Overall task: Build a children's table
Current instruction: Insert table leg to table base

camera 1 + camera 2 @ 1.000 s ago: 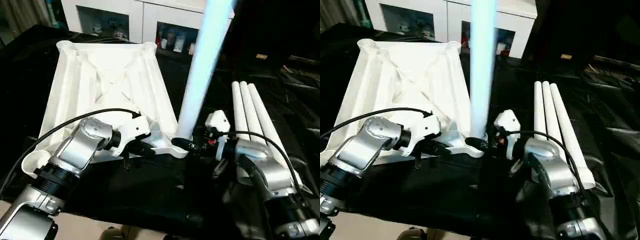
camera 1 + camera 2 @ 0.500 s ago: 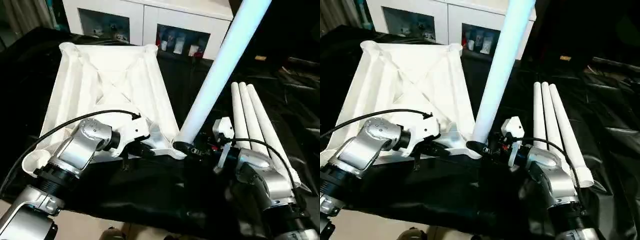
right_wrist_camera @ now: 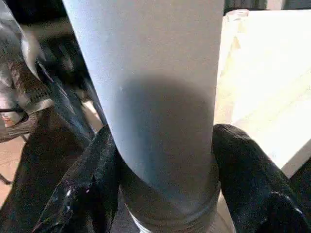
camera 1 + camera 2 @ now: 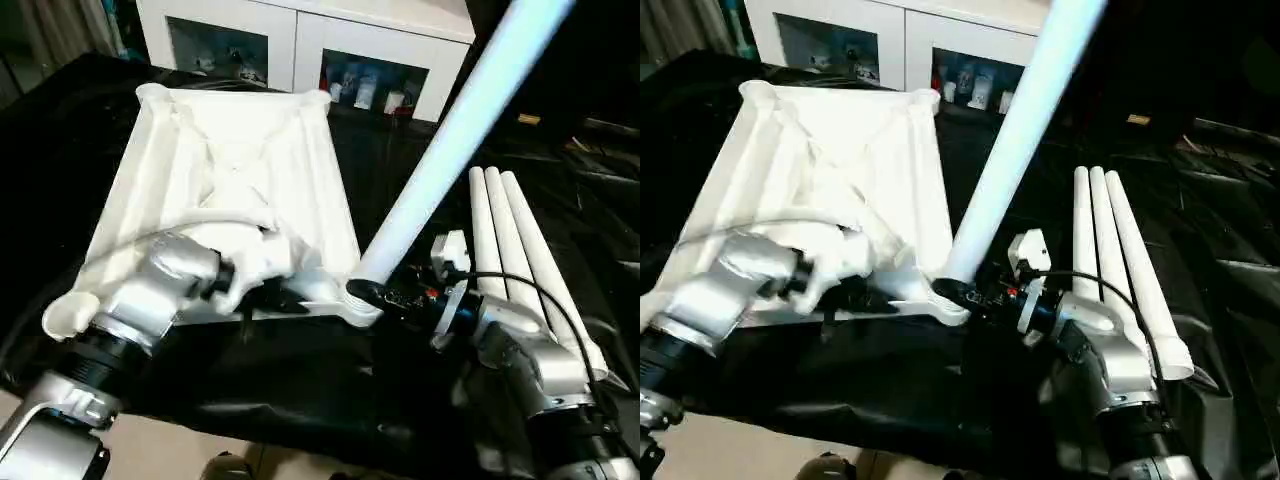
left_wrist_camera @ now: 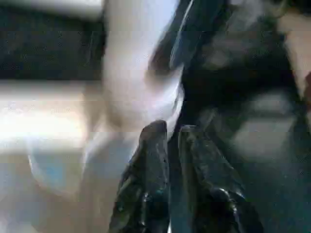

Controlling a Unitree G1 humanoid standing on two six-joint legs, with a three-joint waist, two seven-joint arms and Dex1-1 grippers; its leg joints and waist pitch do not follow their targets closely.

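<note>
Head views: the white tabletop (image 4: 235, 190) lies ribbed side up on the black-draped work table (image 4: 60, 120). The right gripper (image 4: 385, 295) clamps a tilted leg (image 4: 440, 140) at the near corner socket (image 4: 350, 305). Three spare legs (image 4: 510, 240) lie beside it; a glass-doored cabinet (image 4: 300, 45) stands behind. No readable writing.

Left wrist view: the left gripper (image 5: 170, 141) fingers are nearly together, holding nothing.

Right wrist view: black fingers (image 3: 248, 170) squeeze the leg.

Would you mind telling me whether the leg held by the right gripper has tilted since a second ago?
Yes. The held leg stood nearly upright; now its top leans right, over the three spare legs, while its foot stays at the tabletop's near corner socket, clamped by the right gripper.
</note>
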